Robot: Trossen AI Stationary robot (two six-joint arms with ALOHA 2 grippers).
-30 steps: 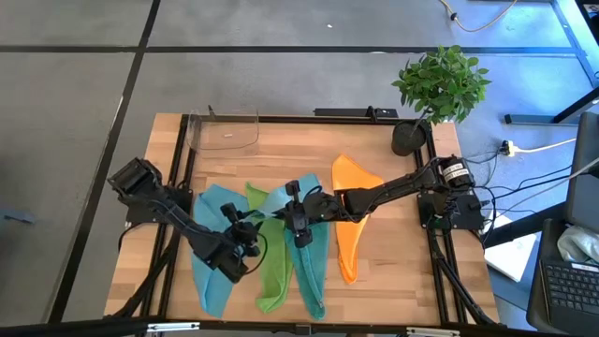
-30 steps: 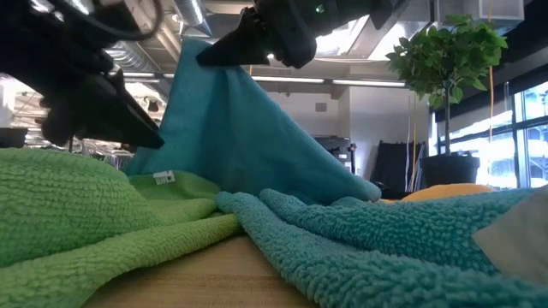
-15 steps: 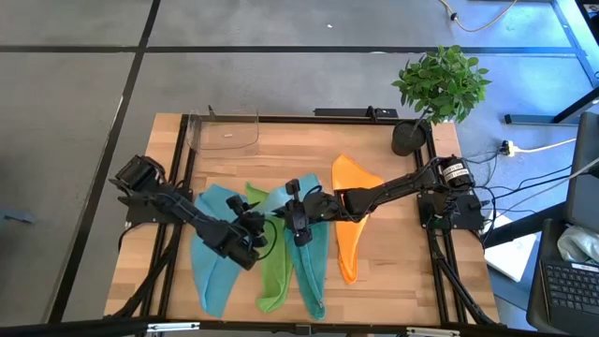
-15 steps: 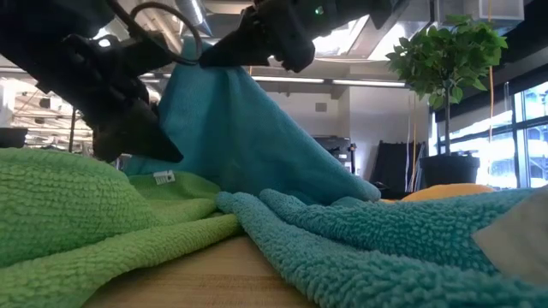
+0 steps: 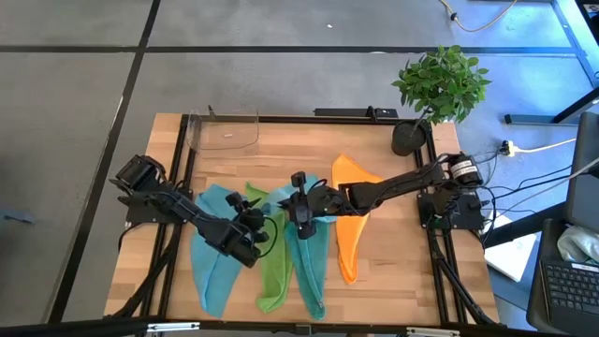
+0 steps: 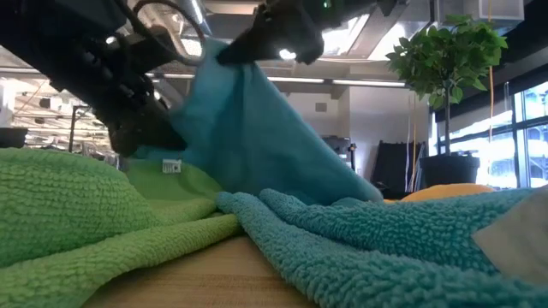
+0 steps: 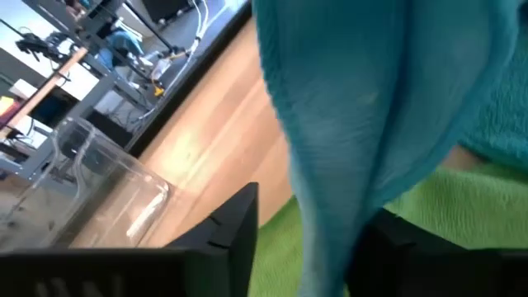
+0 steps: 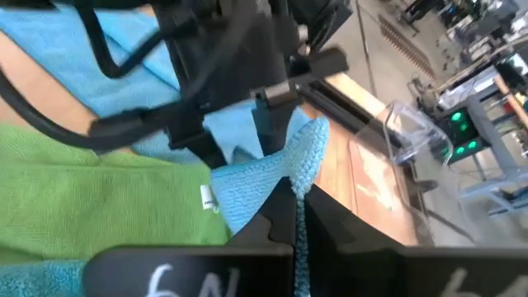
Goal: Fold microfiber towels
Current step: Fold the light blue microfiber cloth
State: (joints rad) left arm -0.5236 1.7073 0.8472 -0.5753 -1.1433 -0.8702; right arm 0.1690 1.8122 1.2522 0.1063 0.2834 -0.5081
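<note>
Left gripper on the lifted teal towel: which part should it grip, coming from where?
Probably the hanging edge just below the corner the right gripper has pinched and raised. The teal towel drapes from there as a taut sheet, so that edge is free of the lime green towel. Come in from the left gripper's own side, level, with the open fingers straddling the fold.

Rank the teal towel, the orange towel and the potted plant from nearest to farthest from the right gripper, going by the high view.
1. Teal towel: pinched in the right gripper itself, mid-table.
2. Orange towel: flat on the table, beside the gripper on the right arm's own side.
3. Potted plant: at the table's far right corner, well beyond both.
</note>
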